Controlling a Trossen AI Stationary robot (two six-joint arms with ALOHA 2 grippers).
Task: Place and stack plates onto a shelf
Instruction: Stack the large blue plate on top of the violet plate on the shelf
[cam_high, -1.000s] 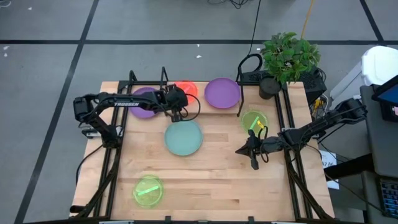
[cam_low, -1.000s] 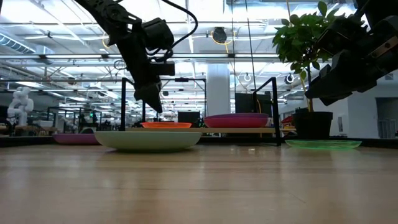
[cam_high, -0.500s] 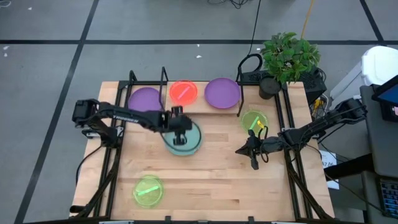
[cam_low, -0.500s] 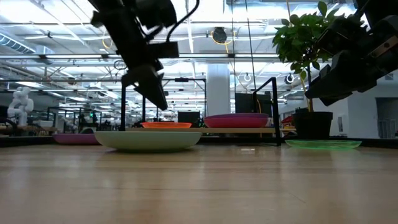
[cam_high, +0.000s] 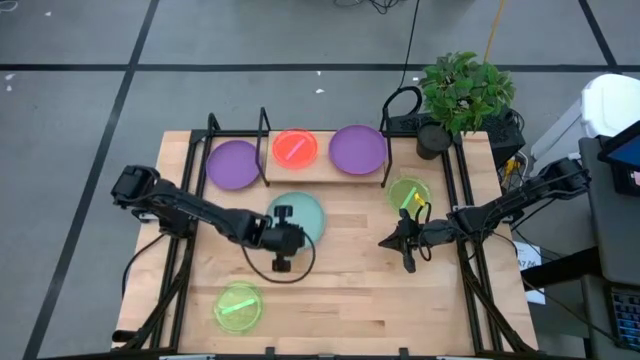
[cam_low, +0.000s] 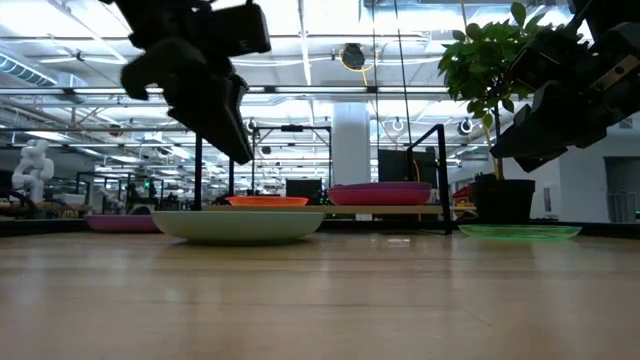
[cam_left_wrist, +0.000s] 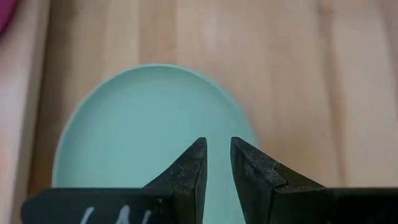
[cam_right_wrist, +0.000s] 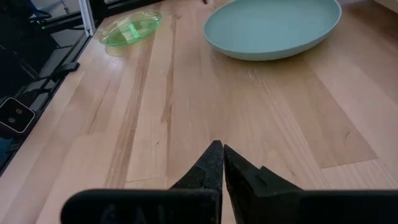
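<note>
The teal plate (cam_high: 305, 212) (cam_left_wrist: 143, 137) (cam_right_wrist: 273, 28) lies flat on the table in front of the shelf (cam_high: 323, 165). On the shelf's plank sit the red plate (cam_high: 295, 147) and a purple plate (cam_high: 357, 148). Another purple plate (cam_high: 235, 163) lies on the table left of the shelf. My left gripper (cam_high: 284, 228) (cam_low: 238, 150) (cam_left_wrist: 217, 155) hangs above the teal plate's near part, fingers narrowly open, touching nothing. My right gripper (cam_high: 385, 241) (cam_right_wrist: 222, 149) is shut and waits above the table's right side.
Two green plates lie on the table, one by the right edge (cam_high: 408, 193) (cam_right_wrist: 130, 28) and one near the front left (cam_high: 238, 306). A potted plant (cam_high: 460, 95) stands at the far right corner. Bare wood lies between the teal plate and the near edge.
My left gripper has drawn back from the shelf beside the red plate toward the table's near edge, passing over the teal plate to its near part. It has stayed above the plates. The plates and my right arm have kept still.
</note>
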